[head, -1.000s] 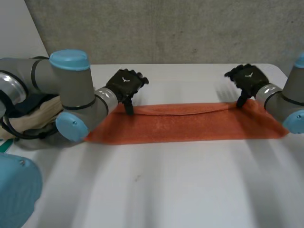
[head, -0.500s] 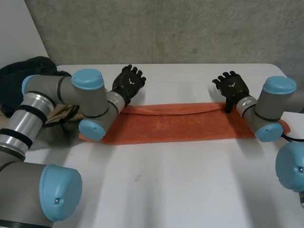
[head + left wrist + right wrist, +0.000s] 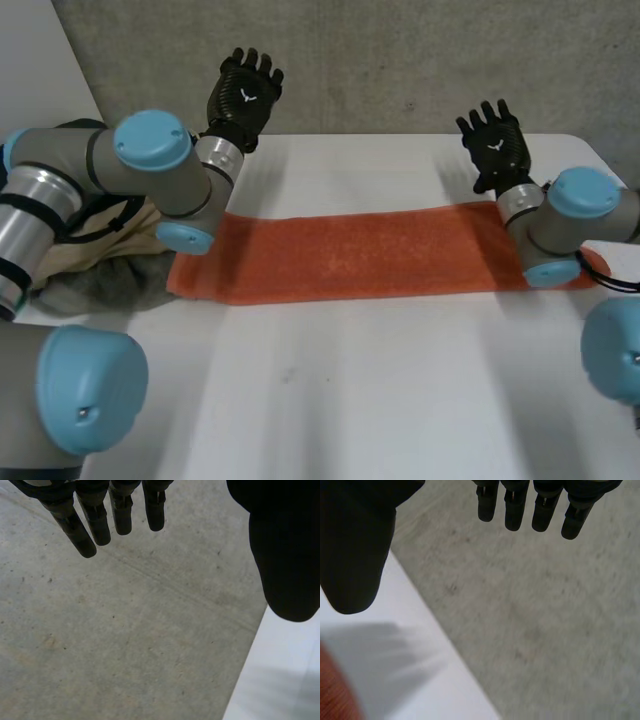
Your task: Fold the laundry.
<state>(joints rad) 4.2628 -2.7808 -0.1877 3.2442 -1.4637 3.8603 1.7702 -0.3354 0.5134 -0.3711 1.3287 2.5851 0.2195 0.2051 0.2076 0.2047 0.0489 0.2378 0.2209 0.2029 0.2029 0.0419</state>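
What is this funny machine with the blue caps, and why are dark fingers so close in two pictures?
It is a robot meant to fold laundry. The big picture looks down from a camera between its arms. Its left hand and right hand are up in the air, open, holding nothing. A long orange cloth lies flat on the white table, a pile of clothes beside it. The other two come from wrist cameras, so you see each hand's own fingers against the grey floor.

Left robot hand [image 3: 243, 93] and right robot hand [image 3: 494, 145] raised, fingers straight.
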